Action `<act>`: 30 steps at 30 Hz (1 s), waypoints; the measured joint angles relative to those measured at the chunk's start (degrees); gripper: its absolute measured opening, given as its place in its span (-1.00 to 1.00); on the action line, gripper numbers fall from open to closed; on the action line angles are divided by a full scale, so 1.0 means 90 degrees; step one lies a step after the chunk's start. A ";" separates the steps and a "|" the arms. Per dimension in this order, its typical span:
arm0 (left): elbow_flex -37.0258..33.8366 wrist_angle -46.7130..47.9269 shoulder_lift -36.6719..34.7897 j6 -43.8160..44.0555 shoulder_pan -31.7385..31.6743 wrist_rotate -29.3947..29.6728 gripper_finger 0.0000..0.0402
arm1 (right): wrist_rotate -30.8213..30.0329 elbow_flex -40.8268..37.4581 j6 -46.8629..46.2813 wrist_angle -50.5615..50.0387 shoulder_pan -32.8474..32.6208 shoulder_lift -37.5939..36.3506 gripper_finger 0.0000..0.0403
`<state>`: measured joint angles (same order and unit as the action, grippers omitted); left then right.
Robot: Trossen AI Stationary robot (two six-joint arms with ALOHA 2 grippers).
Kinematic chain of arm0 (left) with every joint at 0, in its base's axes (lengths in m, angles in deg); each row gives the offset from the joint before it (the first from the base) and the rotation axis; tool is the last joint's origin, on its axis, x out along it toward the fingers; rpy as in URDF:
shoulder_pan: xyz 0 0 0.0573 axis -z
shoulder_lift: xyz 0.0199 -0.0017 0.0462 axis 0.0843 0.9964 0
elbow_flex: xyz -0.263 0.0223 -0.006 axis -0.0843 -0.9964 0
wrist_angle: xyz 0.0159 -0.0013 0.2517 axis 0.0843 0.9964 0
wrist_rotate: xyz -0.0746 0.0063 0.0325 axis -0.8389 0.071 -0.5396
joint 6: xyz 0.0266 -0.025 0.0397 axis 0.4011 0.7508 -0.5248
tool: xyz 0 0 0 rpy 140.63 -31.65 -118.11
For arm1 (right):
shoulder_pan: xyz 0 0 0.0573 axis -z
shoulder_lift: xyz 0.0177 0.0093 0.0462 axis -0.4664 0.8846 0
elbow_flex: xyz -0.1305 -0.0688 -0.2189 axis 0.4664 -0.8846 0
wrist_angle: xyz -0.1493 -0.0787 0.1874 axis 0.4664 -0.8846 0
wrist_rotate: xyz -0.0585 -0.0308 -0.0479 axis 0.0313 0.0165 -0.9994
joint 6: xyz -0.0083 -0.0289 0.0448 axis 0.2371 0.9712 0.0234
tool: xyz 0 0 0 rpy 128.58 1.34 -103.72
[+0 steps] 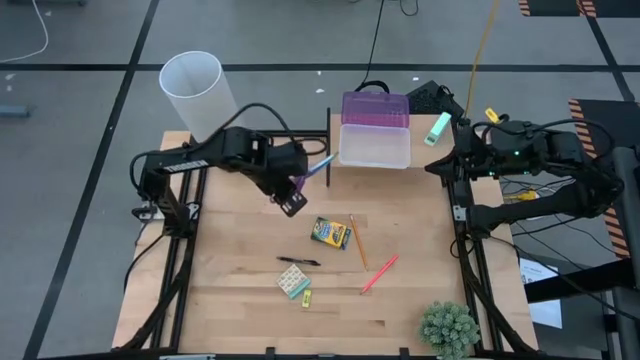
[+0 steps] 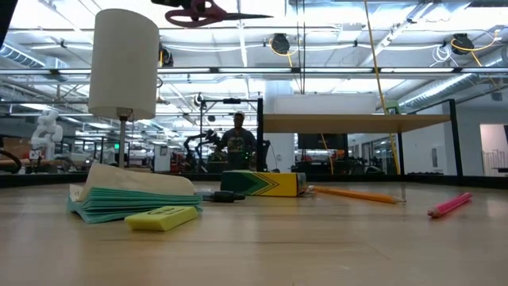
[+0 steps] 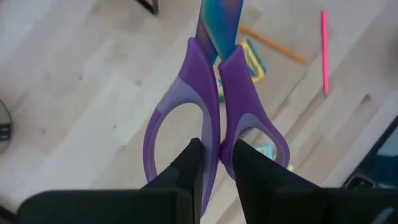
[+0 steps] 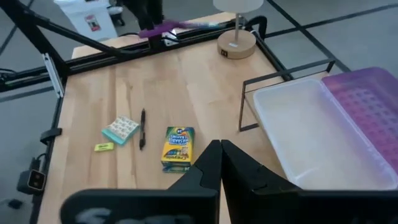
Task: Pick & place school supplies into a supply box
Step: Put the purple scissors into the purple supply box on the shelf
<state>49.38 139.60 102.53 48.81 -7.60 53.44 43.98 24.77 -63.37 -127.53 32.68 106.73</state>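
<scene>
The purple-handled scissors (image 3: 214, 112) are up in the air in my left gripper (image 3: 216, 163), high above the table in the low view (image 2: 208, 12). Their blades (image 1: 322, 165) point toward the clear supply box (image 1: 375, 148), whose purple lid (image 1: 375, 108) stands open at the far side. Lying flat on the table are the crayon box (image 1: 331, 233), orange pencil (image 1: 357, 242), pink pen (image 1: 379, 273), black pen (image 1: 298, 261), sticky note pad and yellow eraser (image 1: 306, 297). My right gripper (image 4: 221, 152) is shut and waits to the box's right. My left gripper pinches the scissors' handles between its two fingers. One finger (image 3: 189, 165) reaches into each finger loop, and the loops' inner bars (image 3: 214, 146) are squeezed together between them. The fingers lie along the scissors, blades pointing away. The scissors are lifted clear and roughly level.
A white cylinder lamp shade (image 1: 195, 88) stands at the far left corner and a small green plant (image 1: 448, 328) at the near right. A thin black frame (image 4: 280, 81) stands beside the box. Bare wood lies between the box and the supplies.
</scene>
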 joint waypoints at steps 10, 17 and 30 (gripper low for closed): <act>0.0197 -0.0731 0.0000 -0.0802 -0.0488 0.0150 -0.64 | -0.0031 0.0000 0.0264 0.0002 0.0000 0.0000 -1.00; 0.0197 -0.1656 0.0000 -0.2163 -0.1169 0.0114 -0.64 | -0.0847 0.0000 0.0254 0.0052 0.0002 0.0077 -1.00; 0.0203 -0.4146 0.0083 -0.4384 -0.2041 0.0119 -0.64 | -0.1864 0.0000 -0.0111 0.0724 0.0015 0.0386 -1.00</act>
<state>51.21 102.28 103.28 9.35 -25.97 54.51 27.20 24.77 -64.36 -121.01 32.82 110.21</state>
